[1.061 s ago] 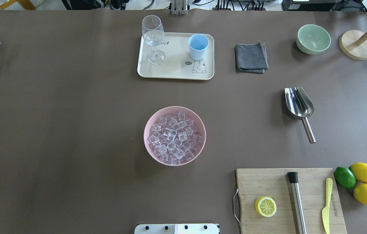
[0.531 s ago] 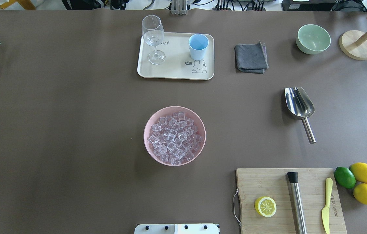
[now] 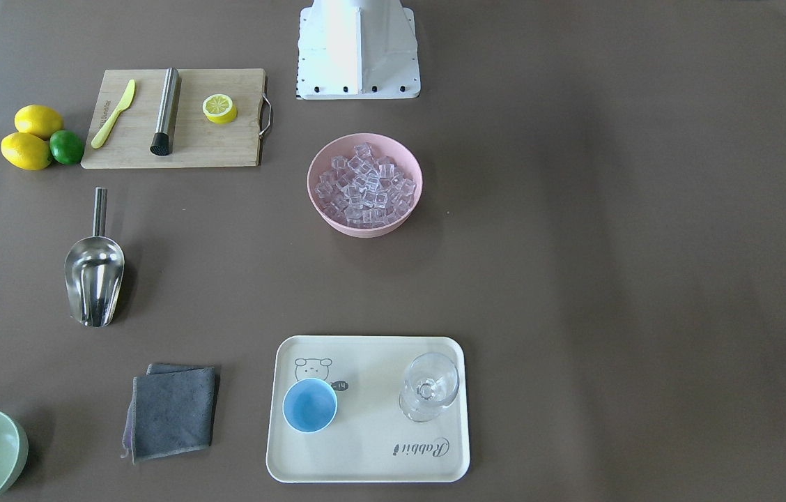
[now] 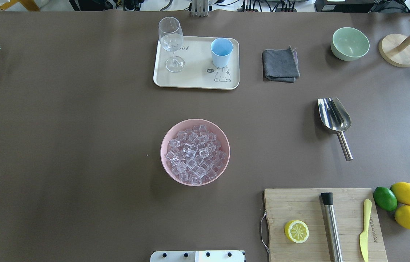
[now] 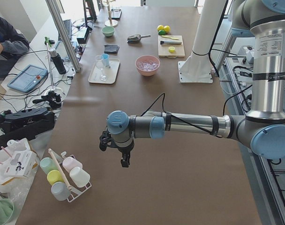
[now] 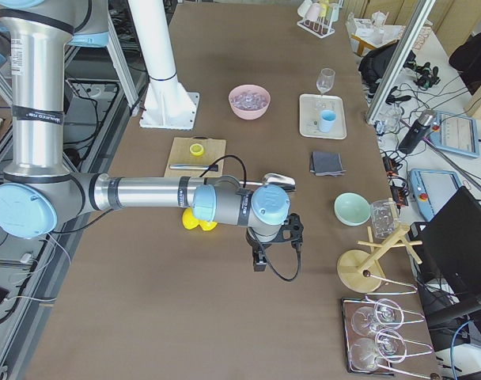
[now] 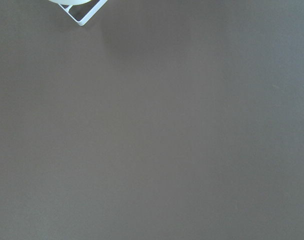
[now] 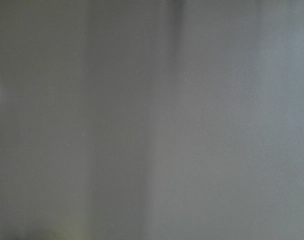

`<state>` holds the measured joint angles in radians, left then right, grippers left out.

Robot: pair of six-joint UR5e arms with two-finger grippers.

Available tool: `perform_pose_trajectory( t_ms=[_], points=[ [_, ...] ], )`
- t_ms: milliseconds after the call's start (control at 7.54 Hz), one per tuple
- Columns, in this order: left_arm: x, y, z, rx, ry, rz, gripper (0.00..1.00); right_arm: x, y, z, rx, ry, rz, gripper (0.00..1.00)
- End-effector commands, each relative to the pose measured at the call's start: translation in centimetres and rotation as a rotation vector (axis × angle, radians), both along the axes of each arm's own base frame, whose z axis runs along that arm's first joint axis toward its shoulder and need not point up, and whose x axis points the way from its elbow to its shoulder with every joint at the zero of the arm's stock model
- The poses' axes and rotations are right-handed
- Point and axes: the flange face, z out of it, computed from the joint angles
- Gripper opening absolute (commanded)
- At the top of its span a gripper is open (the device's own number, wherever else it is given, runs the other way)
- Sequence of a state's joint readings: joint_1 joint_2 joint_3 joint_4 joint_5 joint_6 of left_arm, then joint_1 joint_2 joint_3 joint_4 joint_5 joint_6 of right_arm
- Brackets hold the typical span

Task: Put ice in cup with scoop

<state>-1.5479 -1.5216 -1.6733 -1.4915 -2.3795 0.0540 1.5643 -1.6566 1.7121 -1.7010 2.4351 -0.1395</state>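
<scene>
The ice (image 4: 195, 154) fills a pink bowl (image 4: 166, 167) at the table's middle, also in the front-facing view (image 3: 365, 185). The light-blue cup (image 4: 221, 52) stands upright on a cream tray (image 4: 194, 78), beside a clear stemmed glass (image 4: 171, 43); the cup also shows in the front-facing view (image 3: 309, 406). The steel scoop (image 4: 334, 120) lies on the table at the right, handle toward the robot, also in the front-facing view (image 3: 94, 275). My left gripper (image 5: 125, 161) and right gripper (image 6: 259, 260) show only in the side views, far from these things; I cannot tell if they are open or shut.
A wooden board (image 4: 321, 222) holds a half lemon (image 4: 296, 231), a steel cylinder (image 4: 331, 225) and a yellow knife (image 4: 365, 229). Two lemons (image 4: 408, 203) and a lime (image 4: 385, 198) lie beside it. A grey cloth (image 4: 280, 65), pale-green bowl (image 4: 349, 43) and wooden stand (image 4: 399, 51) sit at the back right.
</scene>
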Motion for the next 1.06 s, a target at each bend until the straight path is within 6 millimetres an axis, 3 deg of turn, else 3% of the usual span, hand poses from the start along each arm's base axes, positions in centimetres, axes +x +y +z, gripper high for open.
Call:
perform_pose_trajectory(
  t_ms=[0, 133, 265, 398, 531, 663, 796, 929],
  points=[
    [2.6, -1.5, -1.5, -0.019, 0.035, 0.009, 0.98, -6.3, -1.4, -4.8, -0.086, 0.017, 0.049, 1.00],
    [5.2, -2.0, -2.2, -0.005, 0.073, 0.057, 0.98, -9.5, -1.7, -5.7, -0.068, 0.011, 0.043, 1.00],
    [6.4, -2.6, -2.8, 0.016, 0.078, 0.078, 0.98, -12.7, -1.8, -6.7, -0.066, 0.017, 0.074, 1.00],
    [7.1, -3.4, -4.4, 0.049, 0.082, 0.090, 0.98, -15.1, -1.4, -7.3, -0.020, 0.007, 0.071, 1.00],
    [9.3, -4.0, -6.7, 0.087, 0.109, 0.132, 0.98, -16.4, -1.1, -8.7, -0.030, -0.017, 0.078, 1.00],
    [14.1, -4.2, -10.5, 0.150, 0.143, 0.224, 0.98, -18.2, -0.4, -11.2, -0.020, -0.038, 0.066, 1.00],
    [18.3, -4.8, -13.9, 0.211, 0.163, 0.300, 0.98, -20.1, 0.0, -12.7, 0.014, -0.050, 0.025, 1.00],
    [21.3, -5.1, -16.0, 0.254, 0.180, 0.355, 0.98, -23.2, 0.5, -13.3, 0.074, -0.080, -0.037, 1.00]
  ],
)
